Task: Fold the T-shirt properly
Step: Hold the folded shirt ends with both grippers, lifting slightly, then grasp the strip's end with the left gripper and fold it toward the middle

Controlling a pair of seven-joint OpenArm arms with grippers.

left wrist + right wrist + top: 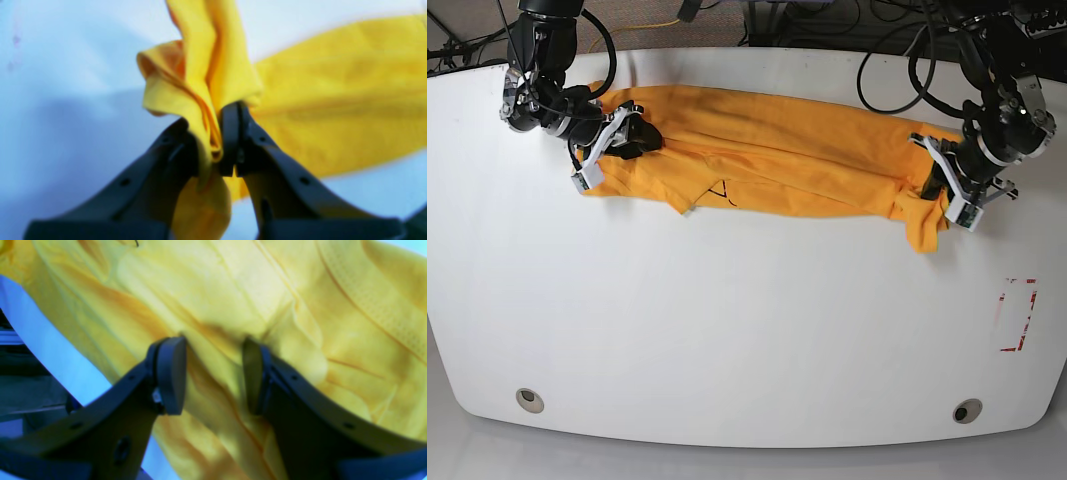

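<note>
T-shirt (777, 155) stretched across upper surface (727, 340); left gripper (218, 140) pinching bunched hem for tension, right gripper (213, 373) fingers spread astride cloth.

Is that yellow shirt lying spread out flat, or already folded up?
Partly folded. The T-shirt lies as a long narrow band across the table, its layers doubled over; the left gripper pinches one bunched end.
</note>
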